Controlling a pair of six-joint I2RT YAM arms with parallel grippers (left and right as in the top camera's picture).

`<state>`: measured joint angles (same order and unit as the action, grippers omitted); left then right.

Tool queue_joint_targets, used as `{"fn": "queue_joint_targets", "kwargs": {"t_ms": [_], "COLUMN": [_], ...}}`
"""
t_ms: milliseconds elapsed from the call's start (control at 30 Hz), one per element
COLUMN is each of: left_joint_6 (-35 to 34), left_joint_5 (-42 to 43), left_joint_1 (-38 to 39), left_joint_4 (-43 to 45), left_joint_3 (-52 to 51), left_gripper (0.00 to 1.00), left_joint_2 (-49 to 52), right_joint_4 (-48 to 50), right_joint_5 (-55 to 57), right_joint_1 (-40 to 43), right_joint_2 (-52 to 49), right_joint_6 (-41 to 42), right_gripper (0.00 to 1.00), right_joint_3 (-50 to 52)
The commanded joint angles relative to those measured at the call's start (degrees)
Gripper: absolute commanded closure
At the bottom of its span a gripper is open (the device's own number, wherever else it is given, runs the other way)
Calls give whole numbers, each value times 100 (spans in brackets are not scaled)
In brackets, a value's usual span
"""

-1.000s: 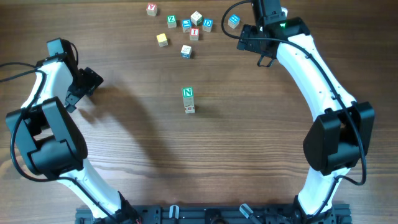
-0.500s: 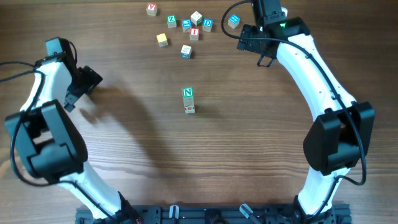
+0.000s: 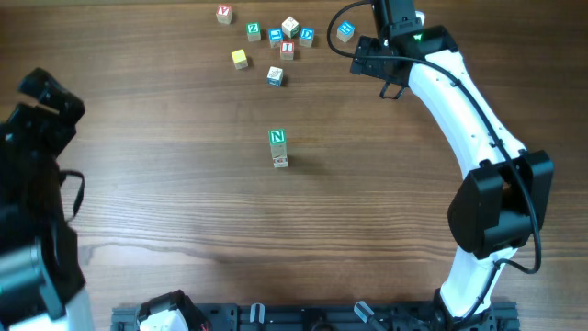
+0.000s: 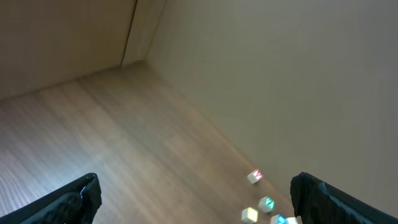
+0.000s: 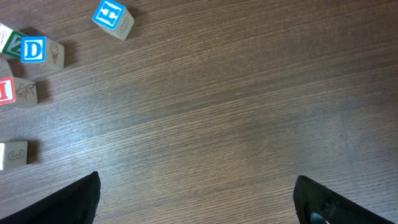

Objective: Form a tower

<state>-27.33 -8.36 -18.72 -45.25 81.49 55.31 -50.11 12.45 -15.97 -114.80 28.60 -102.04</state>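
Observation:
The tower [image 3: 278,148] stands near the table's middle, a narrow stack with a green "N" cube [image 3: 277,137] on top. A red "I" cube [image 3: 288,49] [image 5: 5,90] lies loose among the cubes at the far edge. My right gripper [image 3: 375,72] [image 5: 197,186] hovers open over bare wood right of that cluster, nothing between its fingers. My left gripper [image 4: 194,190] is open and empty, raised high at the left and tilted toward the far wall. In the overhead view the left arm [image 3: 32,184] looms large and blurred at the left edge.
Several loose letter cubes lie at the far edge: a blue one [image 3: 345,31] [image 5: 112,18], a blue "D" cube [image 3: 306,36] [image 5: 35,50], a yellow one [image 3: 240,59] [image 4: 250,214] and a red-lettered one [image 3: 224,13] [image 4: 254,177]. A wall [image 4: 280,68] rises behind the table.
The left arm has swung up and out to the left edge, close under the overhead camera. The right arm and the cubes have not moved.

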Motion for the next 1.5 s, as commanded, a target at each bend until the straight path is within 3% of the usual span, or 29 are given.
{"fn": "queue_joint_targets", "kwargs": {"t_ms": [0, 100, 267, 400, 467, 533, 600, 733, 1000, 1200, 1467], "left_joint_6": [-11, -11, -11, -11, -11, -13, -13, -13, -11, -11, -13], "left_joint_5": [-52, -50, -50, -50, -50, -50, -50, -50, -50, -50, -50], "left_joint_1": [-15, -13, -13, -13, 35, 50, 50, 52, 918, 925, 925], "left_joint_4": [-63, -533, -363, -74, 1143, 3003, 4140, 4988, 5147, 5152, 5176], "left_joint_3": [4, 2, -212, -955, -1530, -2332, -3095, -4400, -6492, -7291, -7486], "left_gripper": [0, 0, 0, 0, 0, 0, 0, 0, 0, 0, 0], "left_joint_2": [-363, -365, -551, -697, -774, -942, -1220, -1991, -4033, -5364, -5515], "right_joint_4": [13, 13, 13, 13, 13, 13, 13, 13, 13, 13, 13], "right_joint_5": [-28, -28, -28, -28, -28, -28, -28, -28, -28, -28, -28], "right_joint_1": [-13, -13, -13, -13, -13, -13, -13, -13, -13, -13, -13], "right_joint_2": [-11, -11, -11, -11, -11, -11, -11, -11, -11, -11, -11], "right_joint_6": [-52, -52, -55, -52, -52, -52, -52, -52, -52, -52, -52], "right_gripper": [0, 0, 0, 0, 0, 0, 0, 0, 0, 0, 0], "right_joint_3": [39, 39, 39, 39, 39, 39, 39, 39, 39, 39, 39]}}
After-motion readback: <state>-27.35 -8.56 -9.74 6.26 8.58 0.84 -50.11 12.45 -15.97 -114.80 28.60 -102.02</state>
